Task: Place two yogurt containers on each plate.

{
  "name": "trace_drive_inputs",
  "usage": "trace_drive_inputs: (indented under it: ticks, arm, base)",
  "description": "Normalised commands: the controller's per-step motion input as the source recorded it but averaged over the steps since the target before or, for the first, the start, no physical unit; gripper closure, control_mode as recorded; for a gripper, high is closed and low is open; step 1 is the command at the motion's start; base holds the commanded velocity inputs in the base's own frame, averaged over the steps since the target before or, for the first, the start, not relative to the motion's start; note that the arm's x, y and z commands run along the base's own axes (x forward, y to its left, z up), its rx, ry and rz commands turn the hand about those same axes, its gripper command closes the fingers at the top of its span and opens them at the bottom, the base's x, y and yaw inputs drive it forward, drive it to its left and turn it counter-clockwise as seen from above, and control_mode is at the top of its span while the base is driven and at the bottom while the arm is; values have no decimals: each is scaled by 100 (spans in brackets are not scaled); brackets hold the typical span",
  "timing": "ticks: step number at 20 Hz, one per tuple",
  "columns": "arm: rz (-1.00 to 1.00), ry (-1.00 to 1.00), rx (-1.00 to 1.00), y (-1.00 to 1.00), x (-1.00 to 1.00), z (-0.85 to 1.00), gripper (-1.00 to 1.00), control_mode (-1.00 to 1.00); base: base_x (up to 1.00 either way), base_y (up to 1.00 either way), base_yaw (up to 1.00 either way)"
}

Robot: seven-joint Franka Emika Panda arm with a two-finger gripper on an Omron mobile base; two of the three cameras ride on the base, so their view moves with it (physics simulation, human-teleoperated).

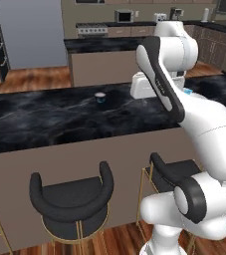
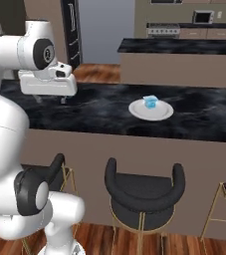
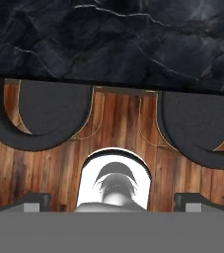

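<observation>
A white plate (image 2: 151,111) lies on the black marble counter (image 2: 99,107), right of centre, and a light blue yogurt container (image 2: 150,102) stands on it. In the left base view only a sliver of that light blue container (image 1: 187,91) peeks out from behind my arm. A dark yogurt container with a pale top (image 1: 100,96) stands alone on the counter (image 1: 50,117), left of my hand. My gripper (image 2: 50,99) hovers over the left part of the counter, far from the plate. The gripper (image 3: 112,202) is open, its fingertips (image 3: 32,201) wide apart with nothing between them.
Black bar stools (image 1: 72,196) (image 2: 142,191) stand along the near side of the counter above a wooden floor (image 3: 116,123). A second dark-topped island (image 2: 184,47) stands behind, with a stove (image 1: 92,29) and cabinets at the back wall.
</observation>
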Motion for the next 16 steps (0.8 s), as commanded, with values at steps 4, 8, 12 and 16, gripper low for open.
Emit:
trace_drive_inputs:
  ticks: [4,8,12,16]
  arm:
    - [0,0,0,0,0,0,-100,100]
    - [0,0,0,0,0,0,-100,100]
    - [0,0,0,0,0,0,-100,100]
    - [0,0,0,0,0,0,-100,100]
  base:
    - [52,47,0]
    - [78,9,4]
    - [83,0,5]
    - [88,-2,5]
